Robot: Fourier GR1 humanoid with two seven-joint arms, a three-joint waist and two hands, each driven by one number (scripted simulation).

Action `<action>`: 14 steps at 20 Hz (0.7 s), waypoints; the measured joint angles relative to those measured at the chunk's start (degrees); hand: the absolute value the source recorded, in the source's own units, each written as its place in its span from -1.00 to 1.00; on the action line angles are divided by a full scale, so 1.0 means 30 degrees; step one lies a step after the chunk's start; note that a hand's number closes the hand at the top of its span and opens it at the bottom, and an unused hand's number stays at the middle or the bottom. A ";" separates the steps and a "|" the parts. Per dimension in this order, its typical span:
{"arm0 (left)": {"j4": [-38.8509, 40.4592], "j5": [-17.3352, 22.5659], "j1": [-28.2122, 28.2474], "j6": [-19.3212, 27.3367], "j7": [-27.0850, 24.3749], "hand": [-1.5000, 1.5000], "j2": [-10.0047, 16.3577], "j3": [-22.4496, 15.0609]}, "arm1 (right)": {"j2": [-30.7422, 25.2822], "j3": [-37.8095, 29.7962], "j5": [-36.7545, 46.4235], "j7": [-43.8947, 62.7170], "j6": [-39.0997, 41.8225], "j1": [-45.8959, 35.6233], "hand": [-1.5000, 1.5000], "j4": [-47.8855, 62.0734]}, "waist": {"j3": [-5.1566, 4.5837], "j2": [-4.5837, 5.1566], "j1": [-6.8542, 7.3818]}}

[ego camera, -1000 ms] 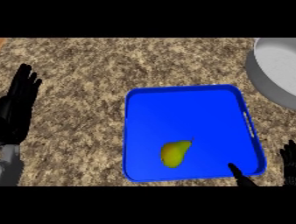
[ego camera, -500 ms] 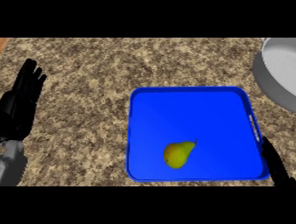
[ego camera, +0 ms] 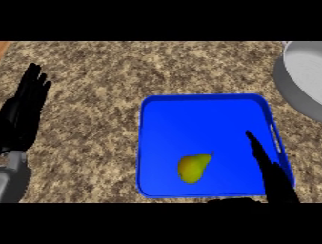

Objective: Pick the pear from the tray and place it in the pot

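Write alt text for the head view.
A yellow-green pear lies in a blue tray on a counter, the open right hand over the tray's right side beside it. A grey pot sits upper right; the open left hand rests at left.

You see the pot point(ego camera: 310, 78) only partly, cut by the right edge. The right hand point(ego camera: 271, 169) covers the tray point(ego camera: 192, 119) at its near-right corner; its palm is cut off below.

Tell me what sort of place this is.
Most likely a kitchen: a speckled, stone-like counter, a grey pot at its right edge, and a blue tray with a pear lying in it.
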 measured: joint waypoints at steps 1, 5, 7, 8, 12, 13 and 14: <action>0.0147 -0.0096 -0.0174 0.0009 0.0076 0.00 -0.0115 0.0047 | 0.0456 0.0179 0.0254 0.0373 0.0059 -0.0585 -1.00 0.0465 | 0.0004 -0.0006 -0.0029; 0.0677 -0.0373 -0.0328 -0.0505 -0.0214 0.00 -0.0382 0.0606 | 0.1624 0.0354 0.0946 0.1430 0.0579 -0.1878 -1.00 0.1316 | 0.0015 -0.0021 -0.0116; 0.0439 -0.0653 -0.0154 -0.0539 -0.0081 0.00 -0.0597 0.0696 | 0.1988 0.0428 0.1200 0.1545 0.0750 -0.1929 -1.00 0.1736 | 0.0021 -0.0027 -0.0137; -0.0081 -0.0812 0.0142 -0.0439 0.0164 0.00 -0.0738 0.0552 | 0.2087 0.0415 0.1326 0.1789 0.0892 -0.2008 -1.00 0.1863 | 0.0022 -0.0034 -0.0129; -0.0201 -0.0876 -0.0120 -0.0758 0.0510 0.00 -0.0756 0.0953 | 0.2577 0.0513 0.2094 0.2501 0.1128 -0.2179 -1.00 0.2610 | 0.0023 -0.0036 -0.0160; -0.0154 -0.0987 -0.0129 -0.0783 0.0469 0.00 -0.0861 0.1021 | 0.2742 0.0674 0.2374 0.2628 0.1156 -0.2088 -1.00 0.2640 | 0.0027 -0.0037 -0.0170; -0.0212 -0.1178 -0.0065 -0.0754 0.0505 0.00 -0.1042 0.0959 | 0.2909 0.0554 0.2478 0.2664 0.1200 -0.2251 -1.00 0.2909 | 0.0027 -0.0038 -0.0170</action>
